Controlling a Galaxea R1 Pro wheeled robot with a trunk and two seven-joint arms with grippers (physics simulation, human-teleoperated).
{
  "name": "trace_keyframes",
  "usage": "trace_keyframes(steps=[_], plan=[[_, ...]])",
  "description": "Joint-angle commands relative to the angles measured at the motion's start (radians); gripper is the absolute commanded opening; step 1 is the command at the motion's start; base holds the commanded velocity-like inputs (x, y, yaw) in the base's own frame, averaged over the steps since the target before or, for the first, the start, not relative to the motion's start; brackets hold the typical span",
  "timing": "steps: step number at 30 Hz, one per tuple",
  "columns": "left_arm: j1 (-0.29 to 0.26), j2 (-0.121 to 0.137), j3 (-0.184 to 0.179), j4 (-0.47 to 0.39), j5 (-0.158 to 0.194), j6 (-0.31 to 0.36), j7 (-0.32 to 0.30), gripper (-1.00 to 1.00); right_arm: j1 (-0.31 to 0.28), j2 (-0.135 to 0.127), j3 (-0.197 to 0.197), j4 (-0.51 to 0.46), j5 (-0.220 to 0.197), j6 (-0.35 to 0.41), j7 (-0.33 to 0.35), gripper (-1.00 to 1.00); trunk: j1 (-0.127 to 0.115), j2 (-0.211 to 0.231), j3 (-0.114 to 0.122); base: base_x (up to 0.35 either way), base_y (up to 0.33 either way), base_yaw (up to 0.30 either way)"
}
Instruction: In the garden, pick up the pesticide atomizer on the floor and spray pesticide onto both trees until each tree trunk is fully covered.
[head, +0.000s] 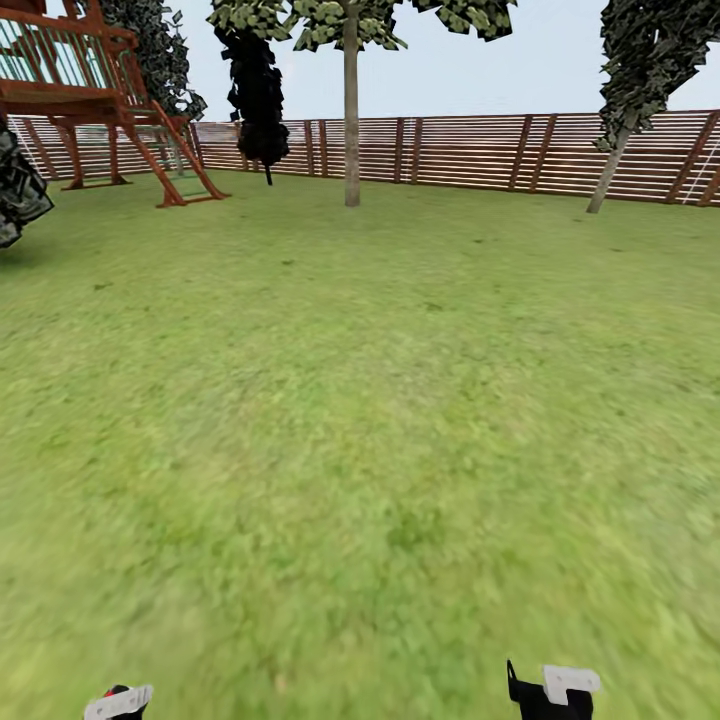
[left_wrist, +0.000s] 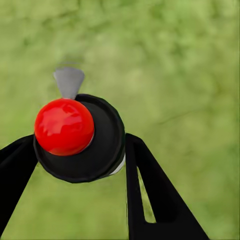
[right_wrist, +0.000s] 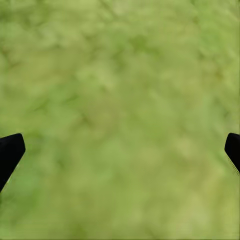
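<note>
Ahead of you the grass (head: 360, 420) lies open all the way to the far trees, with nothing standing on it between your arms and them. The straight tree trunk (head: 351, 120) rises in the middle distance, just in front of the slat fence (head: 520, 150), which closes the far side. A leaning trunk (head: 608, 175) stands at the far right by the fence. A wooden play frame (head: 110, 110) blocks the far left, and a near-black tree (head: 258, 95) stands between it and the straight trunk.
</note>
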Motion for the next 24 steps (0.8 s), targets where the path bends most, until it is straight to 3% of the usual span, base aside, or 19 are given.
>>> trace_keyframes(steps=[1, 24], plan=[[0.000, 0.000, 0.000, 0.000, 0.000, 0.000, 0.000, -1.00, 0.000, 0.000, 0.000, 0.000, 0.000, 0.000, 0.000, 1.00, 0.000, 0.000, 0.000, 0.343, 0.000, 0.000], [0.000, 0.000, 0.000, 0.000, 0.000, 0.000, 0.000, -1.00, 0.001, 0.000, 0.000, 0.000, 0.000, -0.002, 0.000, 1.00, 0.000, 0.000, 0.000, 0.343, 0.000, 0.000]])
